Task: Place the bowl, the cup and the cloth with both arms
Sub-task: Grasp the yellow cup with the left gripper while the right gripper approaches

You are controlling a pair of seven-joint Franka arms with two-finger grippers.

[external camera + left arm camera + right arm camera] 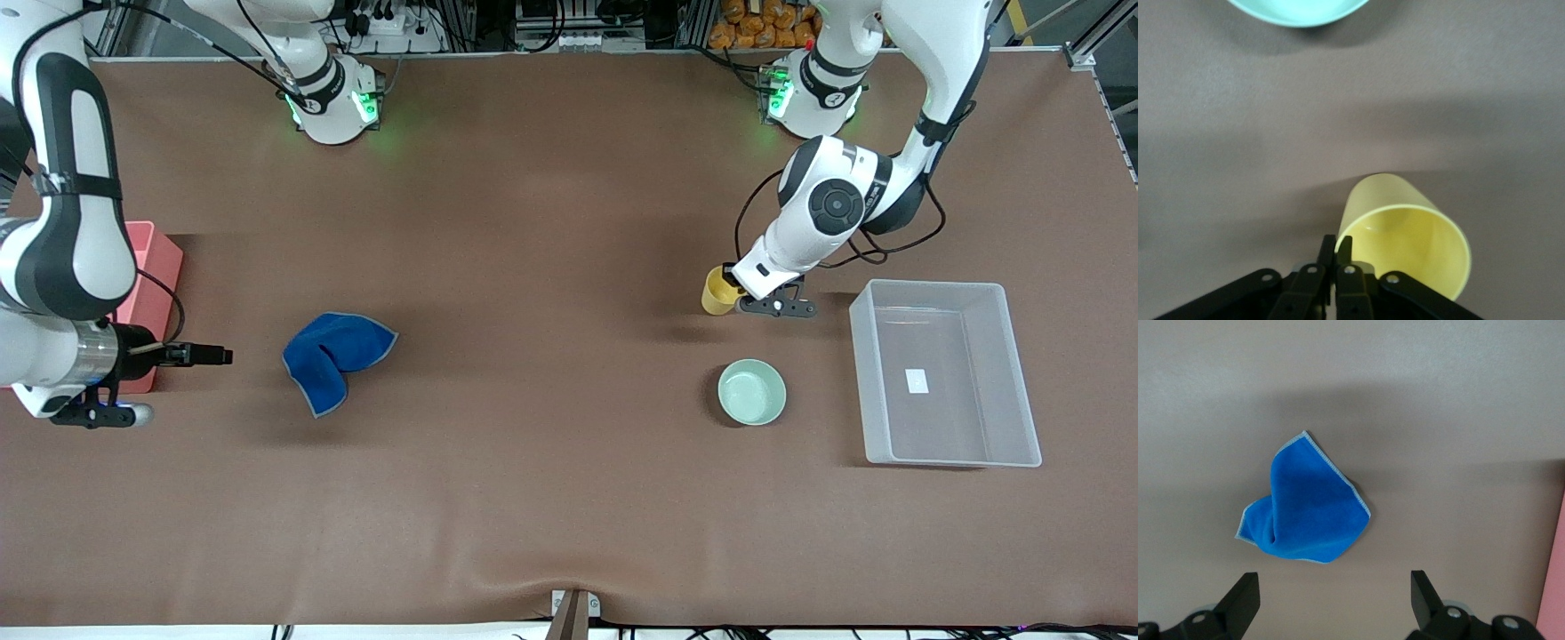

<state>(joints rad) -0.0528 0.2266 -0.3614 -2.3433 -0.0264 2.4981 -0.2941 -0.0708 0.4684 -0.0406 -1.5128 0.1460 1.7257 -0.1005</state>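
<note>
Pinching the rim of the cup point(1405, 233) is where my left gripper point(1335, 257) stands: its two fingers are pressed narrow together on the yellow wall, one inside and one outside the lip, as the left wrist view shows. The cup stands on the brown table point(533, 489), farther from the front camera than the bowl point(752, 392), and toward the left arm's end. The pale green bowl sits near it, untouched, just beside the clear plastic bin point(1013, 382).

I judge the step in hand to be the pickup of the cup, with the grip made and the lift not yet begun. The next move calls for raising the cup straight, so the thin rim does not slip from my fingers, and carrying it to the clear bin, which looks the likely place for it.

My right gripper point(1331, 603) hangs with its fingers spread wide, holding nothing, over the table beside the pink box point(156, 284) and near the cloth point(335, 356). The blue cloth lies crumpled toward the right arm's end, and that arm is moving.
</note>
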